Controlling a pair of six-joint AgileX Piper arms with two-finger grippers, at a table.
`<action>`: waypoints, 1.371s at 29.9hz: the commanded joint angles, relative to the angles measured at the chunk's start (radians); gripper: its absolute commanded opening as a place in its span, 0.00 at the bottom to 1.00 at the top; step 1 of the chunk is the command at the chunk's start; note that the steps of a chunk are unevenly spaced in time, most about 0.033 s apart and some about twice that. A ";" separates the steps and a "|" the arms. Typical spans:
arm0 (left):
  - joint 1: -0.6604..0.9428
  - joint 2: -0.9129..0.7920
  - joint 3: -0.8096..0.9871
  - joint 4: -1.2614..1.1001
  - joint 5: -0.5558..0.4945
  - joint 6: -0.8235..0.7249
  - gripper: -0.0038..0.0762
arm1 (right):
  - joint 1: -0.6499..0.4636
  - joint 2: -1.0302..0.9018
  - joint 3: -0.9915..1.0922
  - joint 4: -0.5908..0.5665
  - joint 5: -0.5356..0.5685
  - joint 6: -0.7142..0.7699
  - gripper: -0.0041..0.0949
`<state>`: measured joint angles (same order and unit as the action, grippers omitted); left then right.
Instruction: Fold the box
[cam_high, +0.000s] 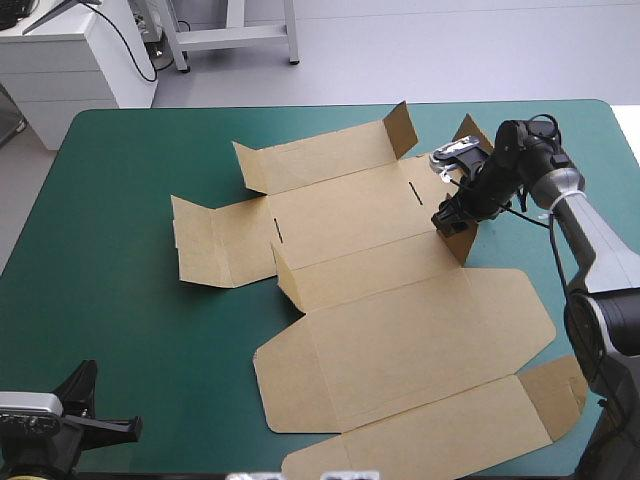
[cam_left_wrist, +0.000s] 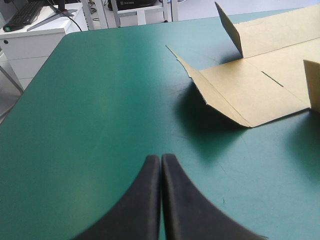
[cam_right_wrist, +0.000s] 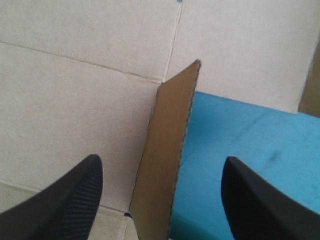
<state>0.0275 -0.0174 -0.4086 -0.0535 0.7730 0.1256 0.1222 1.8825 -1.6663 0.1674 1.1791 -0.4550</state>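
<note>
Board of the brown box (cam_high: 400, 330) is spread mostly flat on the teal-green table (cam_high: 130, 250), from its middle toward the near right corner, with several flaps tilted up on the far and left sides. The right gripper (cam_high: 452, 215) is held at the box's far right part, its black fingers (cam_right_wrist: 75, 195) spread wide with an upright flap (cam_right_wrist: 170, 150) standing between them, untouched. The left gripper (cam_left_wrist: 161, 157) is kept near the near left corner, fingers pressed together over bare cover, well apart from the box.
</note>
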 joint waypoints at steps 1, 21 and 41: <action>-0.001 -0.006 -0.021 -0.011 -0.078 -0.005 0.04 | -0.001 -0.024 -0.035 0.004 0.033 -0.008 0.68; -0.001 -0.006 -0.021 -0.011 -0.078 -0.005 0.04 | -0.001 -0.015 -0.112 0.110 0.064 -0.439 0.02; -0.001 -0.006 -0.021 -0.011 -0.078 -0.005 0.04 | 0.230 -0.015 -0.207 0.194 -0.170 -0.977 0.02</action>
<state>0.0275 -0.0174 -0.4086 -0.0535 0.7713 0.1256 0.3389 1.9217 -1.8376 0.3270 1.0860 -1.4129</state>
